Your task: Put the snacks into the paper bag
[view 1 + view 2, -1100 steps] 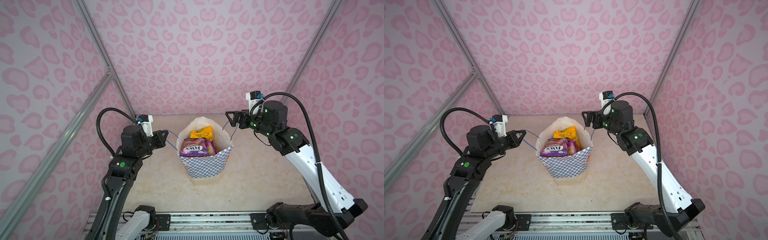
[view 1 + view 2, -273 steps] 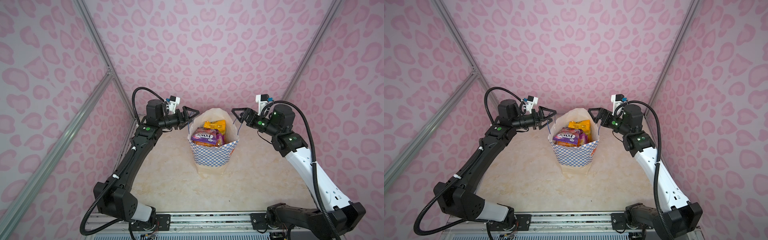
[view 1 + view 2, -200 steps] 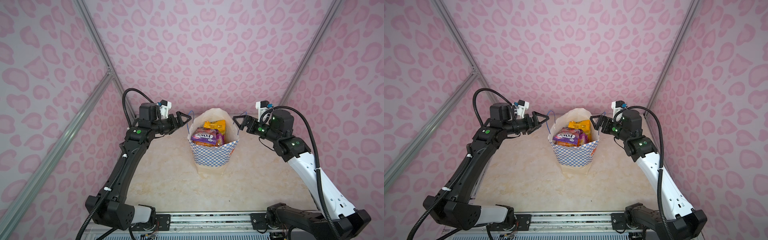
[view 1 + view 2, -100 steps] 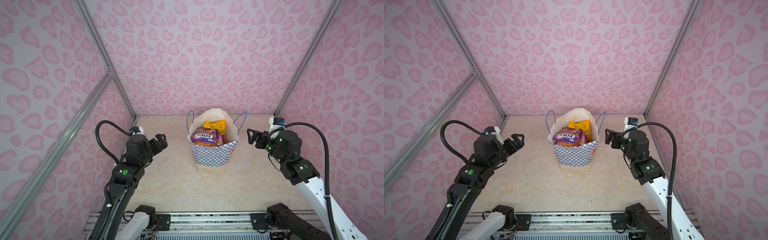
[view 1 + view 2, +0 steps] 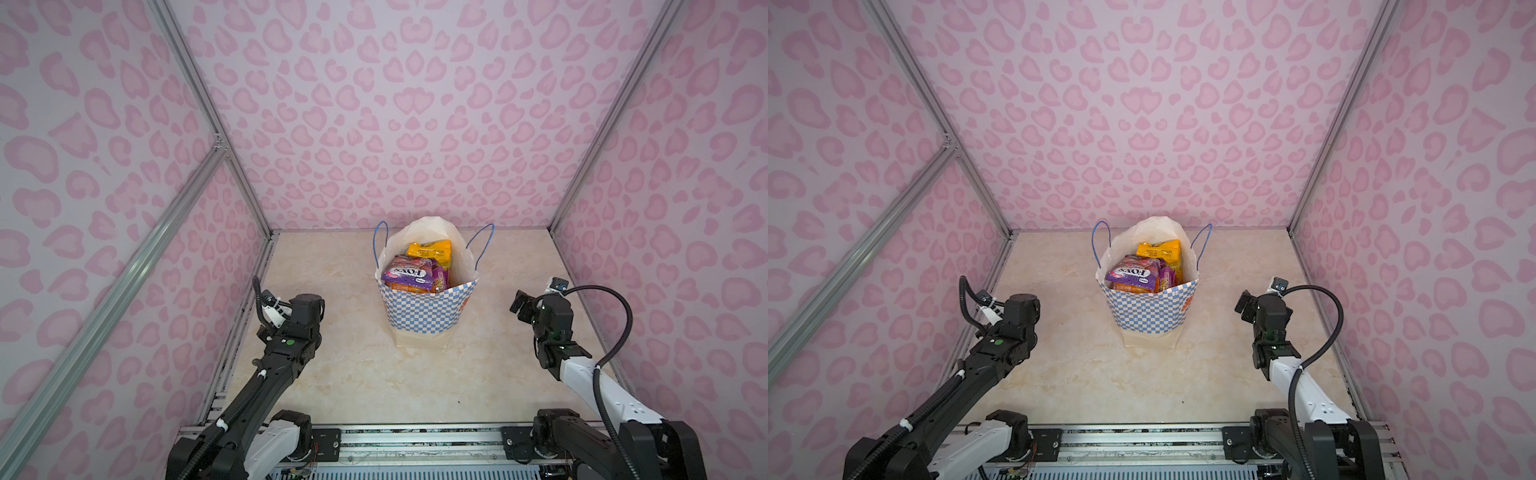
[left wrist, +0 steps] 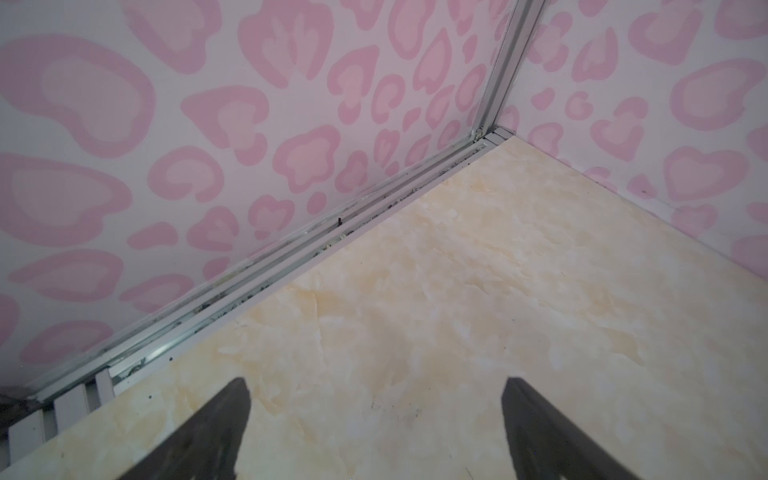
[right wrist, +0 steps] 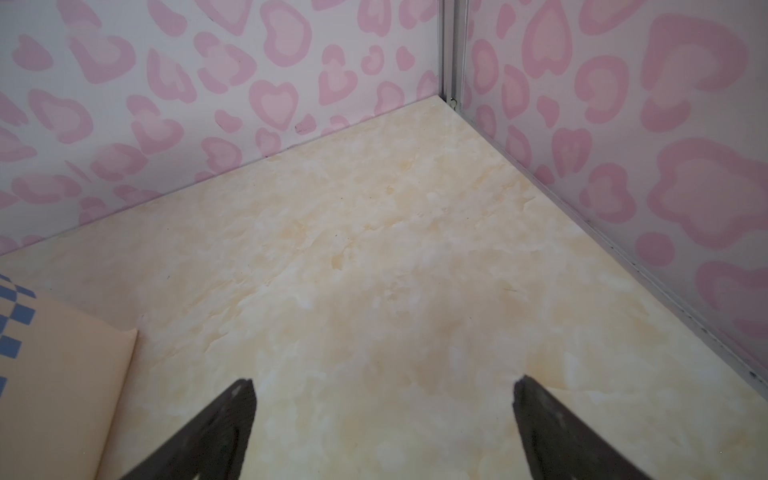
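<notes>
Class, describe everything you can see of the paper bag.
The paper bag stands upright and open on the marbled table. Its outside is blue-and-white checked with an orange picture at one edge, above a plain cream base band; the inside is white. Two thin blue cord handles stand up at its sides. A purple packet and a yellow packet show at its mouth. Nothing else touches it.

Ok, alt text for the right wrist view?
The right hand hangs open and empty over the table. A corner of the bag shows at the frame's edge, with pink walls behind.
</notes>
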Controlling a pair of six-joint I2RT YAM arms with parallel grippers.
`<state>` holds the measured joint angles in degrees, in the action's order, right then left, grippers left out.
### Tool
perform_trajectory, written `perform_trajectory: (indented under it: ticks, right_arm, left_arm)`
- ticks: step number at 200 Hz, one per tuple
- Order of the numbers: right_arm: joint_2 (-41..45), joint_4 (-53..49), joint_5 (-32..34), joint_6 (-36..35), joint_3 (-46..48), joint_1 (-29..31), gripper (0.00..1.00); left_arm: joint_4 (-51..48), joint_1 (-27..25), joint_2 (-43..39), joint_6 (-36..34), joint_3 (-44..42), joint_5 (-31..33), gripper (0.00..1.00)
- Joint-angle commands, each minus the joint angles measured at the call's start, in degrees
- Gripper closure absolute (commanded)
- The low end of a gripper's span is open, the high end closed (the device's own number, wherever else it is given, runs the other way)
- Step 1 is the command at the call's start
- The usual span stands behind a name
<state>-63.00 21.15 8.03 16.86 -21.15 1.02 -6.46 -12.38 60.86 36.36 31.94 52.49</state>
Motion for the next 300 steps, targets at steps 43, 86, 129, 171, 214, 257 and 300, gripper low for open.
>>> perform_trajectory:
  ticks: [43,86,129,171,214,257,300]
  right_arm:
    - [-13.2,17.6,1.4,-3.6,0.3,-0.9,0.01]
    - [-16.0,22.1,-4.8,-9.0,0.5,1.3,0.00]
    - [-12.4,22.6,7.2,-16.2,1.5,9.7,0.00]
    - [-14.9,24.5,15.8,-17.0,0.7,9.5,0.00]
    - [-23.8,45.3,10.4,-15.1,7.1,3.3,0.00]
    - [-26.3,47.0,2.4,-14.1,7.2,0.1,0.00]
    - [-26.9,39.4,-1.3,-15.4,2.8,0.2,0.00]
  left_arm:
    - [57.1,1.9,12.5,-28.8,-15.8,-9.3,0.03]
    - [63.5,3.9,17.8,-33.3,-15.0,-17.3,0.03]
    - [69.8,9.9,24.7,-31.3,-15.4,-31.7,0.04]
    - [64.8,11.6,23.3,-30.5,-14.4,-35.2,0.03]
    - [65.2,11.5,23.4,-30.6,-14.5,-35.1,0.03]
    - [65.1,11.5,23.3,-30.6,-14.5,-35.0,0.03]
    - [65.1,11.5,23.3,-30.6,-14.5,-35.0,0.03]
